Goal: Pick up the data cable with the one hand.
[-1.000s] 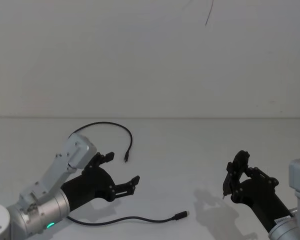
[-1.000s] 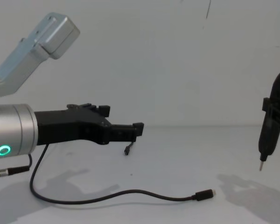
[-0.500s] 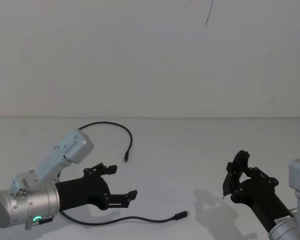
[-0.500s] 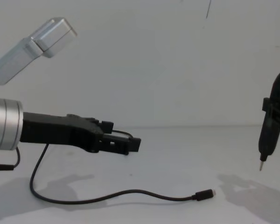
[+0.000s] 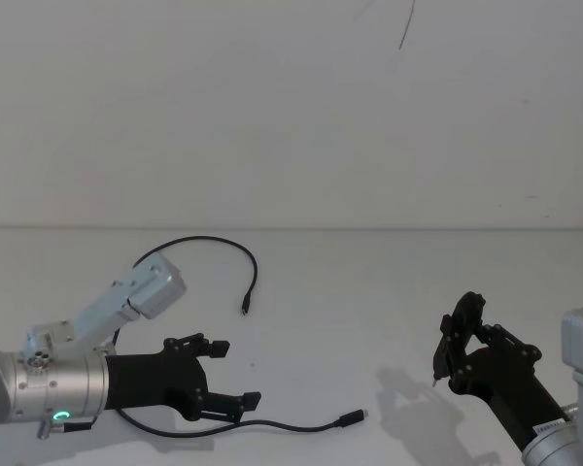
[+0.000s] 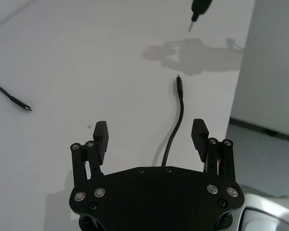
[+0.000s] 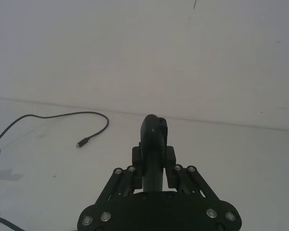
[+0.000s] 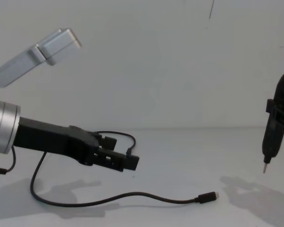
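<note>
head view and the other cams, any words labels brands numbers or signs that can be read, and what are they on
No text can be read in these pictures.
On the right gripper: a pale marking on its black body, too small to read.
On the left gripper, the data cable and the table: no lettering seen.
On the left arm: a green light, with no characters on it.

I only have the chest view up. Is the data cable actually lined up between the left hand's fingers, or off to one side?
Observer: The left wrist view shows the data cable running between the left hand's open fingers, nearer one finger.
Operator: Where does its plug point?
Observer: The plug lies beyond the hand, pointing toward the parked right hand.
</note>
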